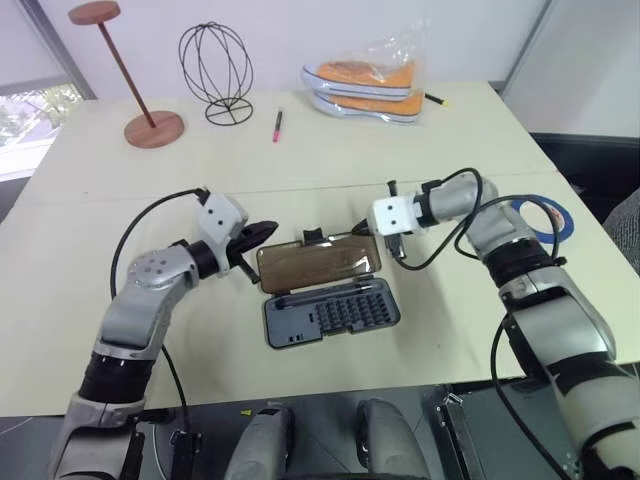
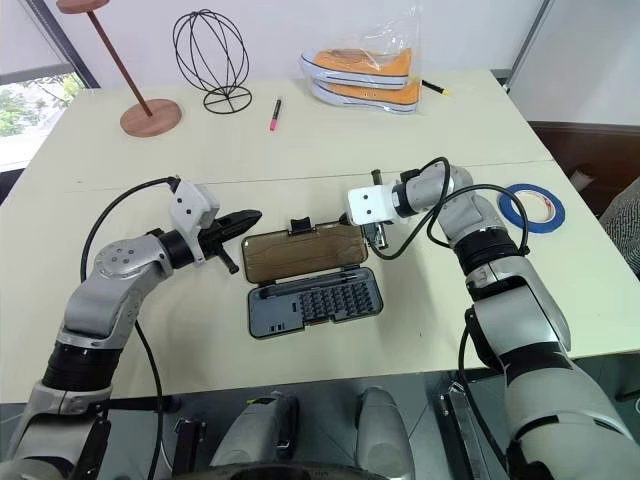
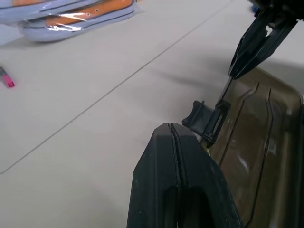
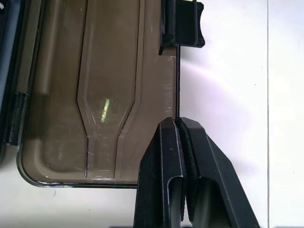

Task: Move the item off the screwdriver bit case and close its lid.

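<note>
The screwdriver bit case (image 1: pixel 330 312) lies open at the table's middle, rows of bits showing. Its smoky-brown lid (image 1: pixel 318 262) is folded back almost flat behind it, the black latch tab (image 1: pixel 312 236) on its far edge. The item, a blue tape roll (image 1: pixel 545 215), rests on the table far to the right, off the case. My right gripper (image 4: pixel 176 121) is shut, its tips at the lid's far edge (image 1: pixel 362 228) near the right corner. Just off the lid's left corner, my left gripper (image 1: pixel 262 232) is shut on nothing and points level towards it.
Bagged orange shoes (image 1: pixel 365 85), a wire globe stand (image 1: pixel 215 70), a wooden stand (image 1: pixel 150 125) and a pink marker (image 1: pixel 277 125) sit along the back of the table. Bare tabletop surrounds the case on both sides.
</note>
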Robot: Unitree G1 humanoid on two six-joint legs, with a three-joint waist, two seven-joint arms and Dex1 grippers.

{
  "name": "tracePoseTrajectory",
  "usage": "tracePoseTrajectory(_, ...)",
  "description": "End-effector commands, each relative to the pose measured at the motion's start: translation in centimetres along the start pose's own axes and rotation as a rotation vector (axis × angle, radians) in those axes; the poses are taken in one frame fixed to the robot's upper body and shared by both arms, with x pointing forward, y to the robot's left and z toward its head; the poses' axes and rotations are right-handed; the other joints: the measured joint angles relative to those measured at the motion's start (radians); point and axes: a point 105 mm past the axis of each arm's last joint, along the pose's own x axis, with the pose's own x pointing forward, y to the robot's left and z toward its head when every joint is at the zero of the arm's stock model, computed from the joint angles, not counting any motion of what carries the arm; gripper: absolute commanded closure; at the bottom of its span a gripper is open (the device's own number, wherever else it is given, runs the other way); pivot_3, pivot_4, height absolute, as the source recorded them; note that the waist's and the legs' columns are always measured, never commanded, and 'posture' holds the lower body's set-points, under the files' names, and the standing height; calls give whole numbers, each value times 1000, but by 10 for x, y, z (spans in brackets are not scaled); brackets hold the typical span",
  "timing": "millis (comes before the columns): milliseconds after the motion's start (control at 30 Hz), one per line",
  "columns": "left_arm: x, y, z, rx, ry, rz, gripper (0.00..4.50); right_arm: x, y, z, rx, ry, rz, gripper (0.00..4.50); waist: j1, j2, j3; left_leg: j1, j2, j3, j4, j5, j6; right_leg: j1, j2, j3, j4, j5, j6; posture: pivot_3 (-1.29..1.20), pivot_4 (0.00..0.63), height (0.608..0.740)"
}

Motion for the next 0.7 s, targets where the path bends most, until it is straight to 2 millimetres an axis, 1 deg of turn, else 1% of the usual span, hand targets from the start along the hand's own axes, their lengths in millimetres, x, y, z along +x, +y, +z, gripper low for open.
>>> tracePoseTrajectory(33,-2,2,12,26,-36,10,4500,-9,-11,2,-23,11,-32,4458,0,0,0,0,0,0,0,0,0,0,0,0,0,0,0,0,150,740)
tracePoseTrajectory(267,2,1,12,25,-39,-3,4500,-18,-6,-16,-17,98,-19,4458,3,0,0,0,0,0,0,0,0,0,0,0,0,0,0,0,150,740)
tracePoseTrajectory(433,3,1,13,25,-41,-8,4500,-23,-6,-19,-1,100,-35,4458,2,0,0,0,0,0,0,0,0,0,0,0,0,0,0,0,150,740)
tracePoseTrajectory(600,4,1,13,27,-42,-13,4500,-22,-6,-17,20,80,-47,4458,2,0,0,0,0,0,0,0,0,0,0,1,0,0,0,0,150,740)
tracePoseTrajectory(700,3,0,13,28,-41,-17,4500,-21,-3,-19,33,81,-42,3576,2,0,0,0,0,0,0,0,0,0,0,1,0,0,0,0,150,740)
